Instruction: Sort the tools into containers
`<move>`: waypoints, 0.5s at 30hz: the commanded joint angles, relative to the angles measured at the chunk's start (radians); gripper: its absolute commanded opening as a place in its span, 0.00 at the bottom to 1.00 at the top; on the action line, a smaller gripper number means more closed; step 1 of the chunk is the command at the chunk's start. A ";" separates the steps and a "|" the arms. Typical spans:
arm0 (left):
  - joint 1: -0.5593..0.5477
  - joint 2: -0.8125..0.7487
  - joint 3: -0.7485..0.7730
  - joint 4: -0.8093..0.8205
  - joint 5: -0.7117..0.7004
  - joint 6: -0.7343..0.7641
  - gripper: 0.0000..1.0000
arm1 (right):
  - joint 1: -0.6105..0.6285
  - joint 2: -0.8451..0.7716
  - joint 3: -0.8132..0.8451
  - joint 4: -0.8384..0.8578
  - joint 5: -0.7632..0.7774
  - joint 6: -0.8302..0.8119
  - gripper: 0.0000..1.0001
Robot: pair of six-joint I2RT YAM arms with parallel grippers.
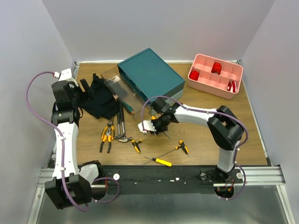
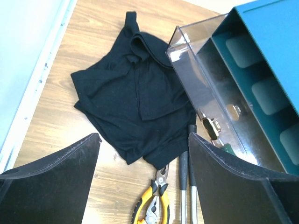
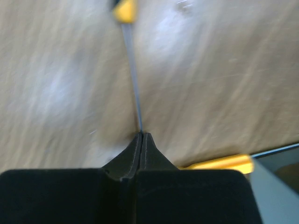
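Fingers closed, the right gripper (image 3: 141,135) apparently pinches a black-and-yellow T-handle hex key by its shaft to lift it, while the left gripper (image 2: 144,136) hangs wide open by the pulled-out drawer (image 2: 205,84) of the teal box (image 2: 268,32).

Pale grey walls (image 1: 163,23), wooden table (image 1: 201,140), even light

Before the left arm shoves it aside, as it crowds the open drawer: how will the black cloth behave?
Probably floppy: the black cloth lies crumpled in folds, so a push would likely bunch it rather than slide whole. It looks thin, so probably light. Its hem reaches the pliers, which might get dragged.
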 commanded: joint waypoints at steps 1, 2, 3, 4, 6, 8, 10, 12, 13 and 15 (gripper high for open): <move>0.014 -0.038 0.000 0.011 0.037 -0.012 0.86 | 0.007 -0.145 -0.109 -0.163 0.007 -0.122 0.01; 0.013 -0.039 0.001 0.017 0.037 -0.014 0.86 | 0.006 -0.238 -0.119 -0.202 -0.005 -0.141 0.01; 0.013 -0.036 0.001 0.025 0.043 -0.014 0.86 | 0.001 -0.296 -0.125 -0.240 -0.037 -0.152 0.01; 0.013 -0.033 0.006 0.031 0.047 -0.015 0.86 | 0.000 -0.342 -0.121 -0.320 -0.051 -0.158 0.01; 0.011 -0.016 0.013 0.043 0.064 -0.026 0.86 | -0.016 -0.455 -0.077 -0.391 -0.068 -0.156 0.01; 0.011 0.002 0.018 0.073 0.075 -0.041 0.86 | -0.068 -0.508 -0.022 -0.478 -0.117 -0.162 0.01; 0.011 0.016 0.024 0.091 0.083 -0.072 0.86 | -0.115 -0.541 0.075 -0.506 -0.163 -0.123 0.01; 0.013 0.028 0.024 0.110 0.089 -0.081 0.86 | -0.123 -0.537 0.149 -0.497 -0.181 0.006 0.01; 0.011 0.030 0.020 0.115 0.086 -0.084 0.85 | -0.123 -0.504 0.234 -0.461 -0.197 0.064 0.01; 0.011 0.031 0.018 0.120 0.081 -0.084 0.85 | -0.122 -0.445 0.323 -0.408 -0.198 0.292 0.01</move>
